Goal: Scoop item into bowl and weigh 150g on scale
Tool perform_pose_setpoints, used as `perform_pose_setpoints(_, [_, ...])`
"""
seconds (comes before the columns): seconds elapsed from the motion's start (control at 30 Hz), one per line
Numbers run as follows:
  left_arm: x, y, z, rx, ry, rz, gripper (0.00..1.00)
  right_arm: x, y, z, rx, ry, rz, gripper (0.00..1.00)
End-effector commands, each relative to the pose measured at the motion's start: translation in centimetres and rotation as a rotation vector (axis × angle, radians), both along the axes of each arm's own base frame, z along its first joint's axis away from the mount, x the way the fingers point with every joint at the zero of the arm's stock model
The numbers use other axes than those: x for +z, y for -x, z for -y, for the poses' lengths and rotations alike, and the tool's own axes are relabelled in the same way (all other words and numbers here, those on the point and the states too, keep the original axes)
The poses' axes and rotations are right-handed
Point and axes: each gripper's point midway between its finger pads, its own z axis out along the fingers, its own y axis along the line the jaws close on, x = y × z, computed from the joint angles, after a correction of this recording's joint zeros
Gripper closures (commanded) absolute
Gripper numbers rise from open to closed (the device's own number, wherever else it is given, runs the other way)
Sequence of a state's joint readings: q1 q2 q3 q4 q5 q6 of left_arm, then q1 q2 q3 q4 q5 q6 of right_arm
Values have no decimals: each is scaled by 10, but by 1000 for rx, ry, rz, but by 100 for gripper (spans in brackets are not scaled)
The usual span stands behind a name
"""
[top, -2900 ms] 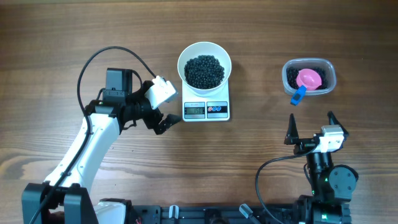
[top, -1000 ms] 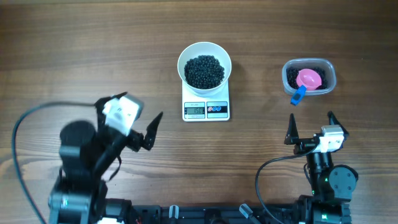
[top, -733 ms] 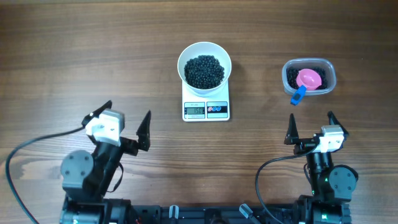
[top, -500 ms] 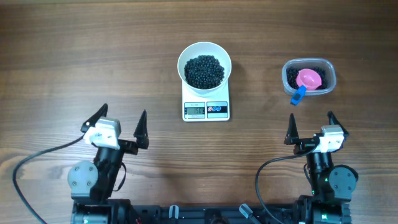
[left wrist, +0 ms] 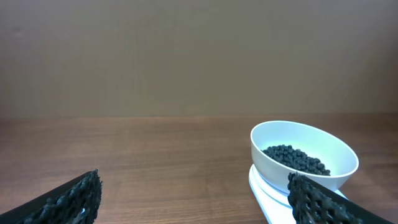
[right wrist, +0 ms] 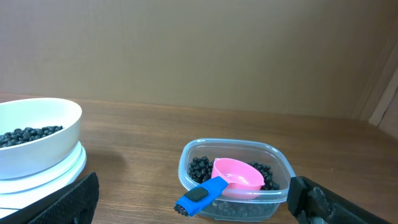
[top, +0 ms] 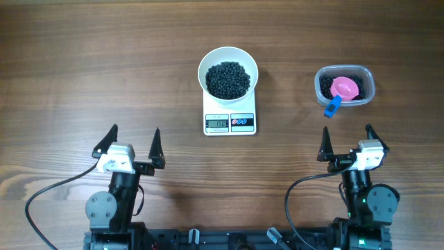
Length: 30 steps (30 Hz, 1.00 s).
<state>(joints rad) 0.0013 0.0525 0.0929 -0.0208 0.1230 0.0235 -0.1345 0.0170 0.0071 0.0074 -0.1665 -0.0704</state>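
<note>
Moved: left gripper [top: 134, 132] has pulled back from beside the scale to the 7 o'clock edge of the table [top: 69, 55]; nothing else has shifted.
Left pincer: fingers spread wide apart, holding nothing.
Right pincer: right gripper [top: 347, 130] at 5 o'clock, also wide apart and empty.
Why parked: both arms look withdrawn so nothing leans on the weighing, judging by their rest pose.
Scale [top: 229, 114]: at 12 o'clock, display facing the arms.
Bowl [top: 228, 52]: centred on the scale, so its load registers.
Beads [top: 228, 79]: heaped in the bowl; more remain in the clear container [top: 365, 78] at 2 o'clock.
Scoop [top: 345, 88]: laid back in the container, suggesting scooping is over.
Overhead only: the display, digits too small to read.
Both wrist views: beads sit below the rim.
Right wrist and overhead: blue handle overhangs the container's edge.
</note>
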Motion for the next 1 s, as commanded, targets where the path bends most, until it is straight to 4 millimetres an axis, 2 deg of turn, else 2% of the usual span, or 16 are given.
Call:
perform_pose_setpoints(0.0, [-6,1,-5,29,10,13,0,3,1,3,-16,8,15,0])
perform_pose_setpoints(0.17, [-17,-2,-5,30,10,7,0,3,1,3,-16,8,15,0])
perform_pose_setpoints(0.4, [-44,-2,-6,30,9,-90,0,3,1,3,-16,7,13,0])
perform_pose_setpoints(0.97, [-44,-2,-8,44,9,-89,0,3,1,3,-16,7,13,0])
